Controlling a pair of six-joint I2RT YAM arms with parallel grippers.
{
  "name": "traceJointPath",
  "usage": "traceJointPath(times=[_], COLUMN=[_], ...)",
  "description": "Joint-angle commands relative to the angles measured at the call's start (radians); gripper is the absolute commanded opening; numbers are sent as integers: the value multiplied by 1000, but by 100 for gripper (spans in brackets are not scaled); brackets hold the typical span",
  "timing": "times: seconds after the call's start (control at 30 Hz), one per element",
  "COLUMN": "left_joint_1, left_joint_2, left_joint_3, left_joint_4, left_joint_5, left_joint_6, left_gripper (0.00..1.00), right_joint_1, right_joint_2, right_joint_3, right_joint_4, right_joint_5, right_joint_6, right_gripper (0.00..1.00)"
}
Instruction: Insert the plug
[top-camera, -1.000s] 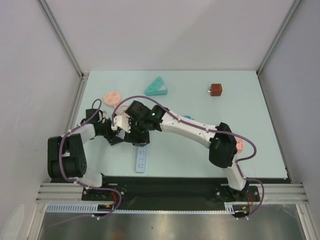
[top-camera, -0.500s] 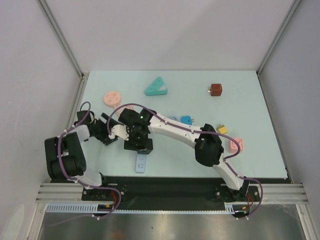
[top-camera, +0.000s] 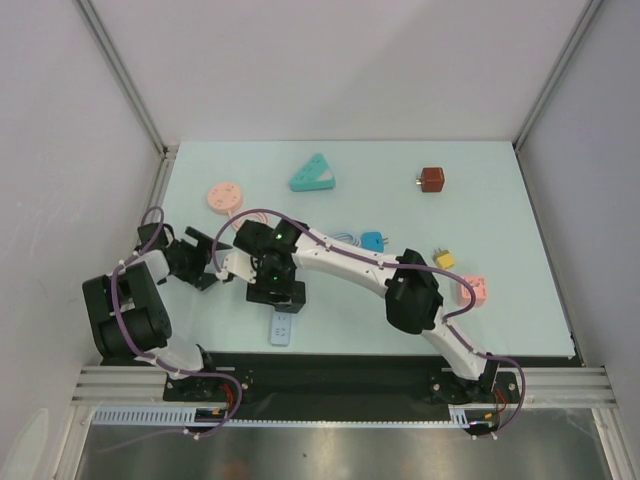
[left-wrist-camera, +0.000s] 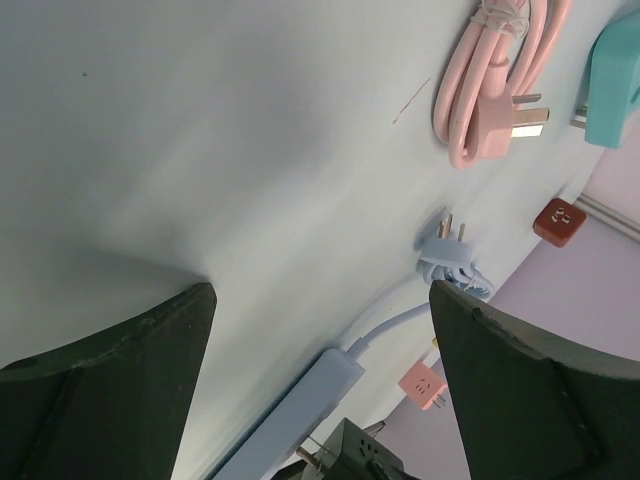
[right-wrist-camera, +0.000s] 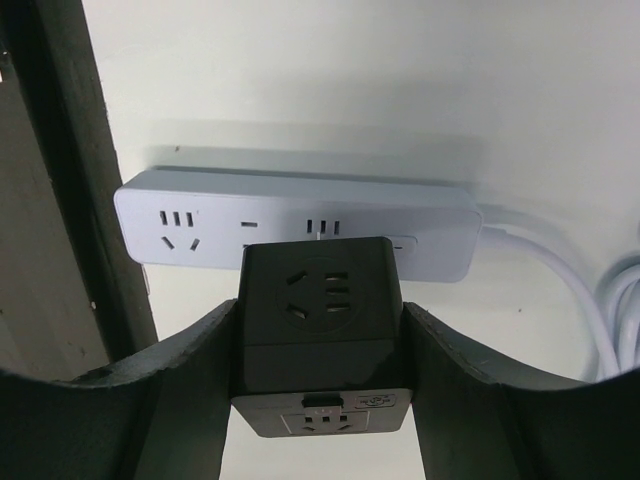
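Left arm (top-camera: 140, 270) retracted, right arm (top-camera: 345, 260) gripping adapter (right-wrist-camera: 320, 300)

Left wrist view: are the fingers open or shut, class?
Open: the left fingers stand far apart, with bare table showing between them and nothing held.

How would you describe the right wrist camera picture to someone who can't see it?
The right gripper clamps a black cube adapter over the middle of a pale power strip lying on the table. The strip's cable runs off to the right.
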Motion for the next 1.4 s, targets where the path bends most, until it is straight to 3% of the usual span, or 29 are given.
traceJointPath(times=[0.0, 0.87, 1.37], left_joint_1=[14, 48, 91], left_joint_2=[-21, -51, -40], left_joint_3=[7, -5, 10], left_joint_4=[-2, -12, -25], left_joint_5=[-50, -110, -129], left_joint_6=[9, 7, 7], left_gripper=[96, 96, 96], right_joint_1=[5, 37, 37], right_joint_2=[25, 170, 179], right_joint_3=[62, 125, 76], right_joint_4=[-17, -57, 30], right_joint_5=[1, 38, 33], right_joint_6=[17, 68, 8], right_gripper=[0, 0, 0])
